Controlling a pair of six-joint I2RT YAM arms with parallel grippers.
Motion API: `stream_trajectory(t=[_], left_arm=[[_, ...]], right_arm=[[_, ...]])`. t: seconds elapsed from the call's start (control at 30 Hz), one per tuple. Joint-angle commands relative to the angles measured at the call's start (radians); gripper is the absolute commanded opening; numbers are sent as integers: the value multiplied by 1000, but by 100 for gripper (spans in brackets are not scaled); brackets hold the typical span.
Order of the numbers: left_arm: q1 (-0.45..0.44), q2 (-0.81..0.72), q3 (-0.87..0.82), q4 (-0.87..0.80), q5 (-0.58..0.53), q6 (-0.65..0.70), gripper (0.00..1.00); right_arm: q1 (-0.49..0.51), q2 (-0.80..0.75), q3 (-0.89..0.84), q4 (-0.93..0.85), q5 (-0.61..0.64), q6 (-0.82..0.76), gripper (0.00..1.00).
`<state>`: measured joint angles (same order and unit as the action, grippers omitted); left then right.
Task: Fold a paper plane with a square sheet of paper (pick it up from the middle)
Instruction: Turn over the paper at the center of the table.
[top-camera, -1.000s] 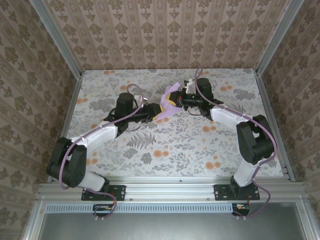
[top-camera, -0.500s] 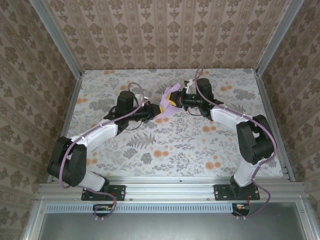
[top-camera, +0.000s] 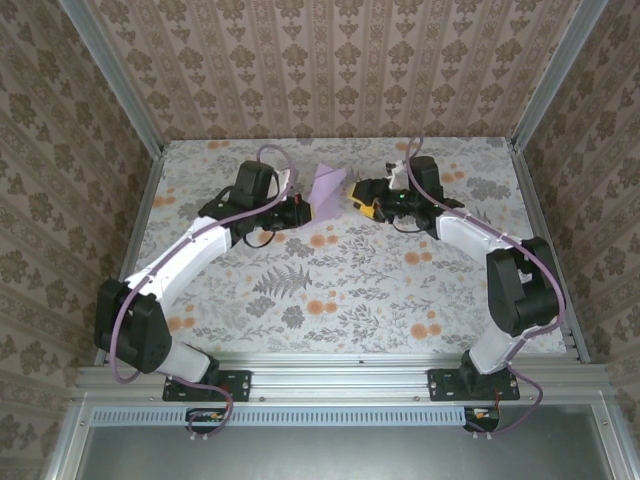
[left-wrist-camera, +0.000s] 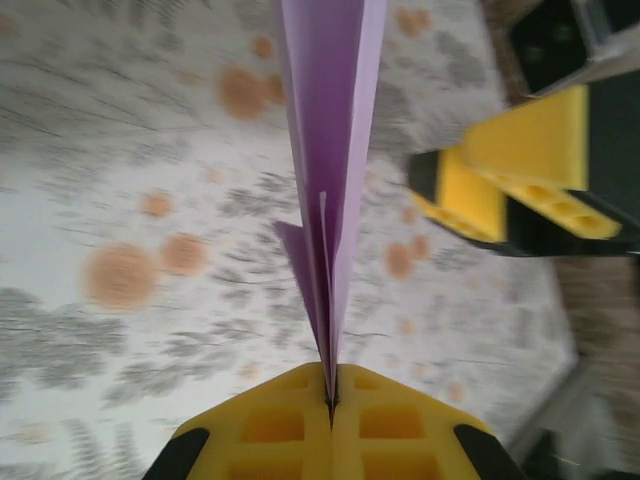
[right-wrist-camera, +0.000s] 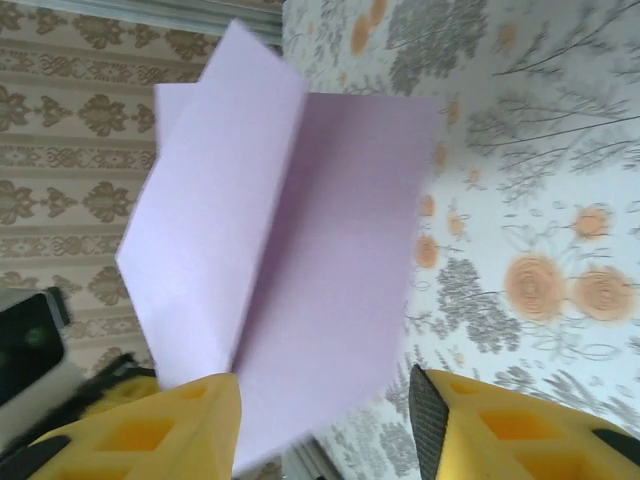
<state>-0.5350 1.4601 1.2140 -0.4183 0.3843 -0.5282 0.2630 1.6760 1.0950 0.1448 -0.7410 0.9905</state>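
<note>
Released by the gaping right end effector (right-wrist-camera: 325, 408), the creased lilac paper (right-wrist-camera: 290, 250) stands pinched in the left end effector (left-wrist-camera: 330, 400).

Folded sheet of paper (top-camera: 328, 183) pinched in left claw (top-camera: 310, 205) above the desk's (top-camera: 350, 285) far middle; right claw (top-camera: 358, 196) just right of it, apart.

Beige damask-patterned wallpaper walls (top-camera: 340, 60) boxed in the white floral-printed tabletop (top-camera: 350, 290) mid-frame; a silver aluminium rail (top-camera: 340, 385) ran along the bottom.

place: robot lab cell | evidence: aluminium frame (top-camera: 340, 378), wallpapered walls (top-camera: 340, 70), floral tabletop (top-camera: 350, 290)
</note>
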Motion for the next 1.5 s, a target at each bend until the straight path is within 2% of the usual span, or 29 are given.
stream_trajectory(t=[0.0,0.1,0.17,0.23,0.37,0.47,0.83,0.93,1.07,1.13,1.33,1.47], left_arm=[[-49,23,96,-334,-416,265,1],[-97,59,150,-445,-681,325,1],[-132,87,173,-496,-827,344,1],[-167,116,189,-531,-926,352,1],[-246,195,208,-570,-1035,352,1],[-304,273,209,-575,-1050,343,2],[-510,504,236,-496,-960,324,7],[-552,546,249,-488,-947,326,10],[-579,578,239,-452,-893,335,19],[-580,577,227,-426,-845,336,26],[-572,504,178,-340,-647,348,38],[-529,412,142,-288,-437,333,43]], right_arm=[[-22,-45,-25,-132,34,-107,53],[-40,-56,-30,-173,48,-142,54],[-46,-60,-29,-193,54,-161,55],[-53,-63,-27,-214,60,-178,56],[-72,-73,-33,-237,55,-199,56],[-91,-87,-44,-263,55,-224,57],[-141,-104,-133,-281,-20,-275,58],[-155,-111,-160,-271,-26,-277,58],[-161,-113,-169,-281,-28,-292,58],[-160,-112,-173,-288,-28,-297,58],[-160,-110,-190,-302,-23,-310,58],[-156,-117,-206,-309,-24,-313,56]])
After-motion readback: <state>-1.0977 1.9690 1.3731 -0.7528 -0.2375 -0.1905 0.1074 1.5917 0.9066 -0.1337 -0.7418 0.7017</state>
